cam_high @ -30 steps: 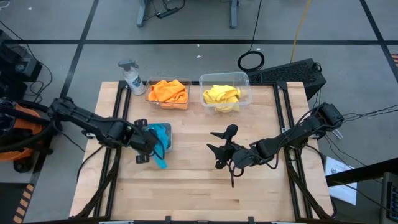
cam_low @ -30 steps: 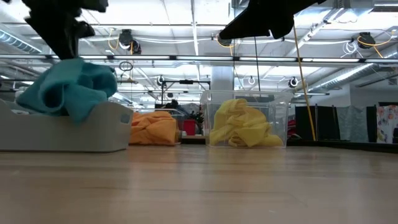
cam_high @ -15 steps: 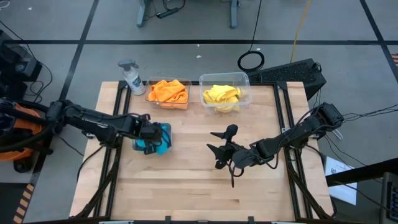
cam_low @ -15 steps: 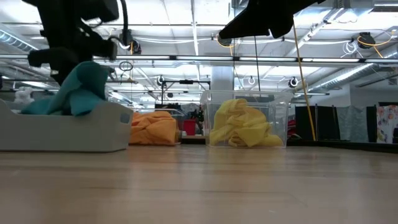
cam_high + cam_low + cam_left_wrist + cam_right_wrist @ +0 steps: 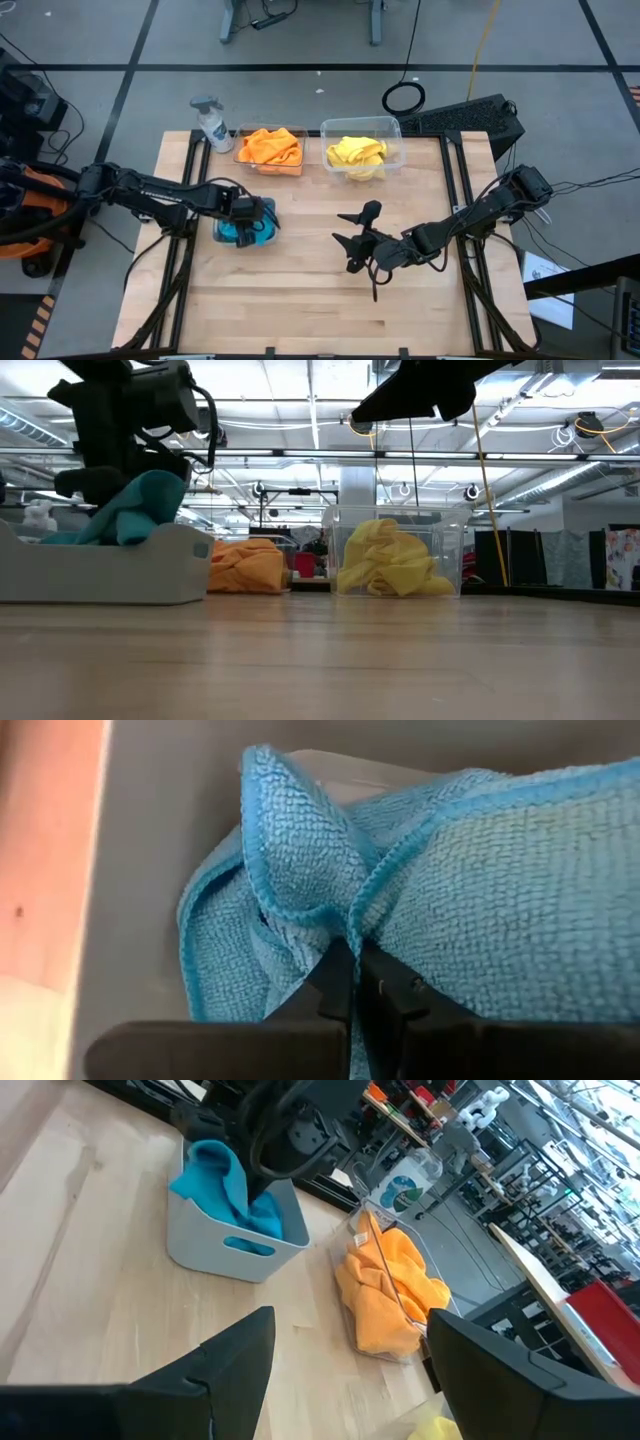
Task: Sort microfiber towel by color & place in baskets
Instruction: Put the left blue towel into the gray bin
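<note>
A blue towel (image 5: 243,230) lies bunched in the grey basket (image 5: 222,238) at the table's left, and my left gripper (image 5: 250,213) stands over it, shut on it. Part of the towel (image 5: 140,510) rises above the basket's rim (image 5: 120,550). An orange towel (image 5: 271,147) fills one clear basket at the far edge. A yellow towel (image 5: 357,153) fills the clear basket (image 5: 392,135) beside it. My right gripper (image 5: 355,242) hovers open over the table's middle, with nothing between its fingers. My left gripper pinches a gathered fold of the blue towel (image 5: 345,925) between its two fingertips. The fingers come from above, pointing steeply down into the basket. The towel's bulk (image 5: 480,890) rests slack inside the basket (image 5: 140,870), and a peak stands up beside the fingers.
A white spray bottle (image 5: 212,125) stands at the far left corner, beside the orange towel's basket. Bare wood spreads across the near half of the table (image 5: 320,310). Dark rails run along both side edges.
My left gripper has gone down and toward the table's far edge with the blue towel. The towel hung over the basket's near edge a second ago. Now it has sunk into the basket and lies lower and flatter.
</note>
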